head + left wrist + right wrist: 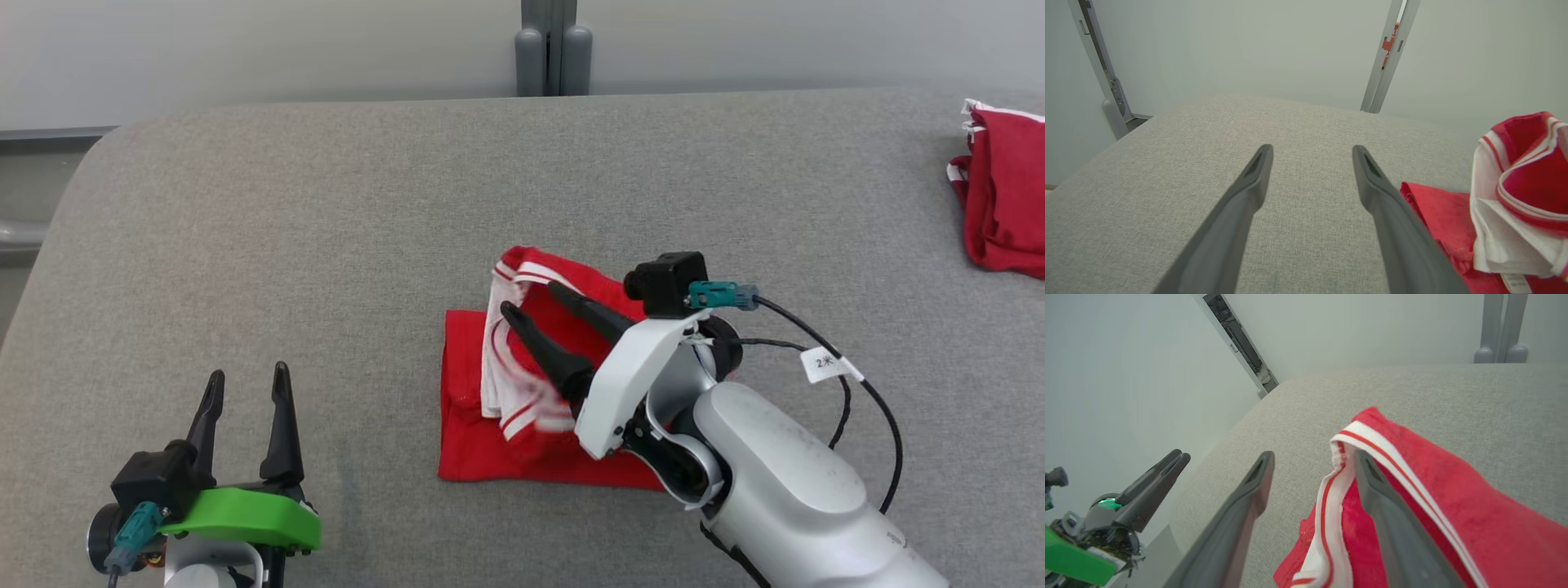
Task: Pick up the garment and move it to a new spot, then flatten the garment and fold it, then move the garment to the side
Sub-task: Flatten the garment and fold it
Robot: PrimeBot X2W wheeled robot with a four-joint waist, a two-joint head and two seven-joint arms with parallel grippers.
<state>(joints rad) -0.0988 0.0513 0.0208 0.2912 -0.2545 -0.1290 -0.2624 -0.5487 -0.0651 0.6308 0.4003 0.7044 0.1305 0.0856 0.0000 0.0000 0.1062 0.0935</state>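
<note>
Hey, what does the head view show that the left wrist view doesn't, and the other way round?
Head view: the right gripper, open over the garment, and a second red pile on the table at the right. Left wrist view: a white label at the garment's near edge. Both: the garment, the grey table and the open left gripper.
</note>
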